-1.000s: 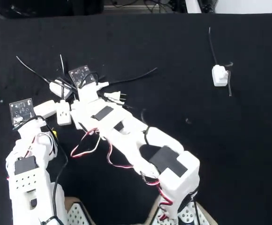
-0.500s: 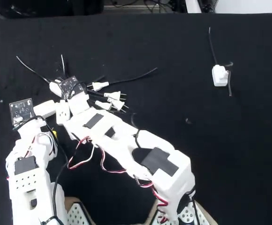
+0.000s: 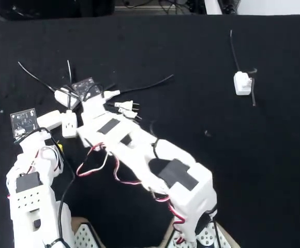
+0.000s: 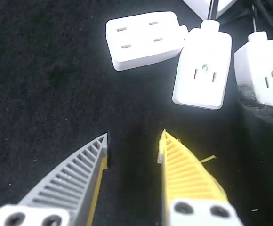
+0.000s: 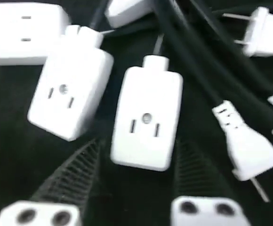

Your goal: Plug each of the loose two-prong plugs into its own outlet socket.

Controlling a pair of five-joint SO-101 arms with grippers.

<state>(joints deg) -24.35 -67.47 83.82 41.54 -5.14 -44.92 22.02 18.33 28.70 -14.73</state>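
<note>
High view: on the worktop the outlets and loose plugs were clustered toward 10 o'clock, and a far outlet sat well apart near 2 o'clock. The right arm lay stretched from 5 o'clock to this cluster. The loose plugs lay just beside its wrist, on its 3 o'clock side, with their long axes roughly on the 9–3 line and their prongs toward 3 o'clock, save the farthest one's, which pointed toward 9 o'clock.

In the right wrist view the right pincer stood apart. Its fingers flanked the near end of a grounded outlet without visibly clamping it. That outlet's long axis ran in line with the fingers, cord end farthest off. A second outlet lay just beside it.

In the left wrist view the left pincer was likewise apart and held nothing, with a four-slot block near ahead of it.

We judged the right arm the nearer to the plugs. Crossing cords crowded the cluster, whereas the worktop toward 3 o'clock offered open room.
</note>
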